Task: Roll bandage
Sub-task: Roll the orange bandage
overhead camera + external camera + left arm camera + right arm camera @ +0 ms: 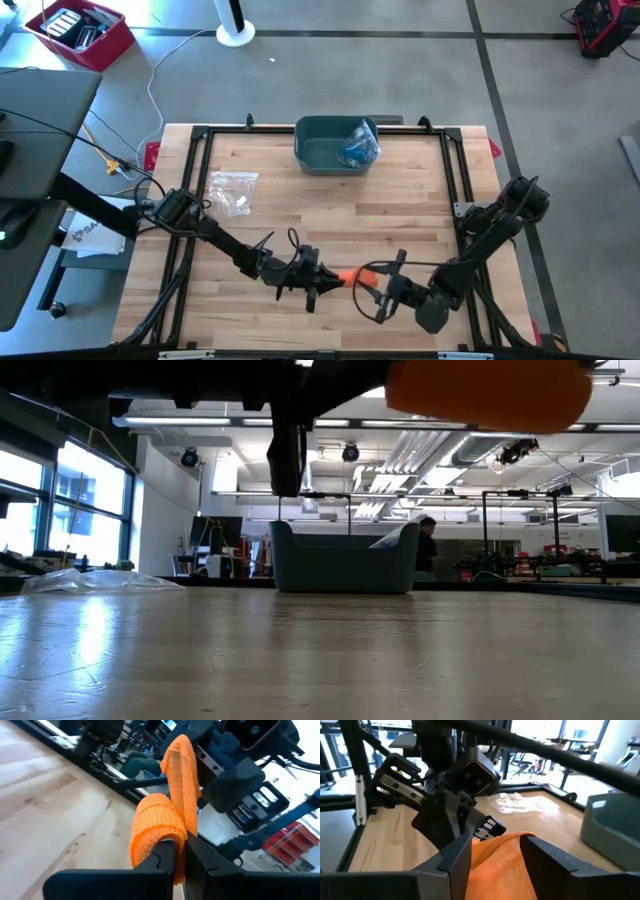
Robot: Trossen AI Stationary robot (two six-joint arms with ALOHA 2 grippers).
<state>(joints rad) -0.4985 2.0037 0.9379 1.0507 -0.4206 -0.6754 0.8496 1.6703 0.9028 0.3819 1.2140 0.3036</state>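
Observation:
An orange bandage [348, 277] hangs in the air between my two grippers, near the table's front edge at its middle. Its left end is wound into a small roll [152, 827] around the tips of my left gripper [325, 283], which is shut on it. From the roll a flat strip [181, 775] runs over to my right gripper [372, 290], whose fingers stand on either side of the strip's other end [500, 862] and are part open. In the low view the bandage [490, 390] shows high above the wood. My left gripper pinches the bandage's rolled end [172, 840] between its two fingers, which point level toward the table's right. The windings wrap over one fingertip. The roll is lifted clear of the table. My right gripper has the strip's free end [495, 855] between its two fingers [455, 862], coming about level from the table's right. The cloth fills the gap between them. The strip runs fairly straight to the roll, clear of the table.
A teal bin [318, 152] holding a blue packet [358, 145] stands at the far middle of the table. A clear plastic bag [235, 190] lies at the left. A black frame [200, 135] borders the wood. A person [428, 545] sits in the room beyond.

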